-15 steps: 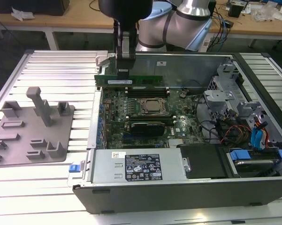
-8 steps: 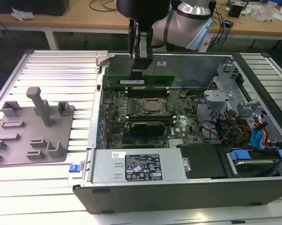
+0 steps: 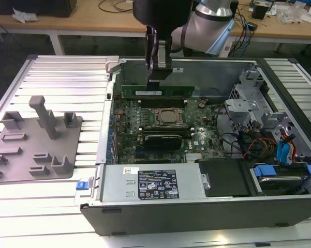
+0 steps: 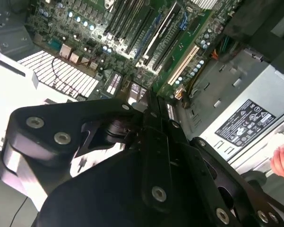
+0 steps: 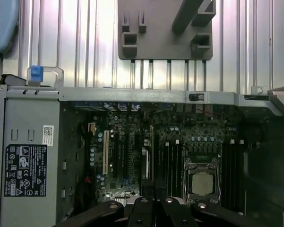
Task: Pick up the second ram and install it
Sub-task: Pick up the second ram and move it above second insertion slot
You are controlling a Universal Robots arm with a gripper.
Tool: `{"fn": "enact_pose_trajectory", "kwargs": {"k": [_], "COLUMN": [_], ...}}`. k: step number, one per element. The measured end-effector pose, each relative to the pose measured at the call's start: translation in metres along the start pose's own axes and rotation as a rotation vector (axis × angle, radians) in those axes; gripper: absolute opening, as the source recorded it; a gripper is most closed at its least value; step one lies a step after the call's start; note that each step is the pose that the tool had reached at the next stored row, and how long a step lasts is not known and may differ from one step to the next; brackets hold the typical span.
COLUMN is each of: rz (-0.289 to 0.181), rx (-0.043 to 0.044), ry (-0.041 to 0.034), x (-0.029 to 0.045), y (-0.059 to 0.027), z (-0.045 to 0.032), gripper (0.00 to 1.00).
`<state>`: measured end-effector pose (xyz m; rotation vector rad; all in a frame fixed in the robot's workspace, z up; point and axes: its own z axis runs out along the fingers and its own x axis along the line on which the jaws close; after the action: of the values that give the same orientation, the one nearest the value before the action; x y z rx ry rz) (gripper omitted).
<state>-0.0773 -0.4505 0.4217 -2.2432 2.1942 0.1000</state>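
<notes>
Nearest in the exterior view lies the silver box-shaped power supply with a black label (image 3: 119, 183), mounted along the front wall of the open dark-grey desktop computer case (image 3: 196, 214), which rests on the ribbed aluminium table (image 3: 67, 77). At the exterior view's left, well apart from the case, stands the grey plastic fixture plate with upright posts (image 3: 20, 155). Deeper inside the case, the square silver processor (image 3: 168, 118) sits in its socket on the green motherboard, with the black memory slots (image 3: 160, 102) just beyond it. Above these slots the second ram (image 3: 139, 92), a long, narrow green circuit-board stick with a white label strip, stands on edge and level, parallel to the slots. The black gripper (image 3: 158, 78) has its fingers closed on the stick's upper edge near the middle. The lower edge does not touch a slot. The step in hand is judged to be installation: it calls for the stick to line up squarely with an empty slot and for straight downward pressure.
</notes>
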Motion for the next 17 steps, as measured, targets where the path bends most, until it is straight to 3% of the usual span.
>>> {"fn": "enact_pose_trajectory", "kwargs": {"k": [17], "rz": [0.0], "rx": [-0.0004], "ry": [0.0002], "x": [0.0005], "y": [-0.0454], "z": [0.0166], "gripper": [0.09]}}
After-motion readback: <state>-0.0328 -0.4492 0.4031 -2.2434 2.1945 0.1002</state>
